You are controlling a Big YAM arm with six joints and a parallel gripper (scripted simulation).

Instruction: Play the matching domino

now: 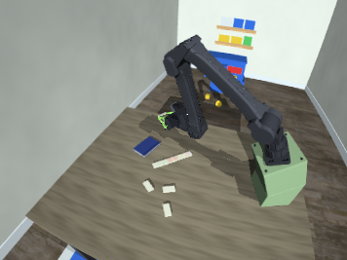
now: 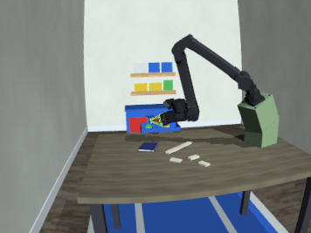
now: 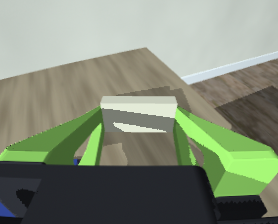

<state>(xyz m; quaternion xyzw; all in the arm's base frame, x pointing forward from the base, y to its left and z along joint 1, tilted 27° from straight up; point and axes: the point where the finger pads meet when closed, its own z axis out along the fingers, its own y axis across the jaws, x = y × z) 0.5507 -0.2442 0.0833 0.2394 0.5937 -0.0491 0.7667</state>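
My gripper (image 1: 165, 120) (image 2: 155, 121) (image 3: 138, 112) has green fingers and is shut on a cream domino (image 3: 138, 114). It holds the domino in the air above the far left part of the table (image 1: 88, 201) (image 2: 131, 180). The domino's pips are not visible. The line of face-up dominoes (image 1: 172, 160) (image 2: 178, 147) lies flat near the table's middle, below and to the right of the gripper. Three cream face-down dominoes (image 1: 148, 185) (image 1: 169, 189) (image 1: 167, 208) lie loose in front of the line; in the exterior view they show as small blocks (image 2: 176, 160) (image 2: 193, 157) (image 2: 203, 163).
A blue book (image 1: 146, 146) (image 2: 148, 147) lies on the table left of the line. The arm's green base (image 1: 279, 176) (image 2: 259, 123) stands at the table's right side. A blue bin (image 2: 135, 119) and wall shelves (image 1: 236, 32) are behind the table.
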